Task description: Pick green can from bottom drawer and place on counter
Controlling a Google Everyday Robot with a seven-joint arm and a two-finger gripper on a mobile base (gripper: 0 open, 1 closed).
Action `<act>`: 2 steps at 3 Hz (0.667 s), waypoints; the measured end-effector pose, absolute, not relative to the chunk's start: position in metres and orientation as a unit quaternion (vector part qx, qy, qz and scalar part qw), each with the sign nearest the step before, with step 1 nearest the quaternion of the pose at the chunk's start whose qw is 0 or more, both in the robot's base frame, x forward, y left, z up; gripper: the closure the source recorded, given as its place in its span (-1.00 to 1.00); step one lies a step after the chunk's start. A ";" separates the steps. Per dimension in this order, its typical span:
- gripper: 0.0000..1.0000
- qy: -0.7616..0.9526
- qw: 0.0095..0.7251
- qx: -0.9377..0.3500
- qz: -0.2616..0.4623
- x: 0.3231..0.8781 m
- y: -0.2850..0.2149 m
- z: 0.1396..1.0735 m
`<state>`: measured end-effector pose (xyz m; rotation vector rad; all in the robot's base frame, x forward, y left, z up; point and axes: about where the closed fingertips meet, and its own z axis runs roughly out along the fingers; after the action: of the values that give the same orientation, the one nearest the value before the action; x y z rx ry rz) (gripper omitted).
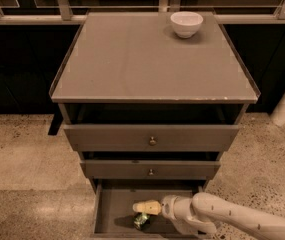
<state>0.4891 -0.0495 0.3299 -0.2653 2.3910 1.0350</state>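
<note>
A: Where's the small shiny green metal can (142,220)?

B: Lying in the shallow grey-brown bottom drawer (109,209), which is pulled out. Sits approx mid-tray, twd the front edge.

A: And the pale-tipped gripper (143,207)?

B: Inside the same drawer, tip pointing left, just above the can as seen from the camera. The white robot arm (232,216) comes in from lower right. Contact w/ the can: can't tell. Open or closed: can't tell either.

A: Counter?

B: The wide flat grey-brown counter top (132,59) w/ thin pale rim carries a round white bowl (186,24) nr its far right corner, well apart from the can.

A: Anything else?

B: Two taller drawers w/ round knobs, upper (112,138) and middle (117,170), stacked btwn counter and bottom drawer. Speckled stone floor (22,149) all round the cabinet.
</note>
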 end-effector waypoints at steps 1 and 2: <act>-1.00 0.876 0.270 -0.120 0.380 0.502 -0.054 0.310; -1.00 0.871 0.271 -0.158 0.377 0.519 -0.057 0.290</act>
<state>0.5188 -0.0568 0.2902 -0.4265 2.3470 1.0144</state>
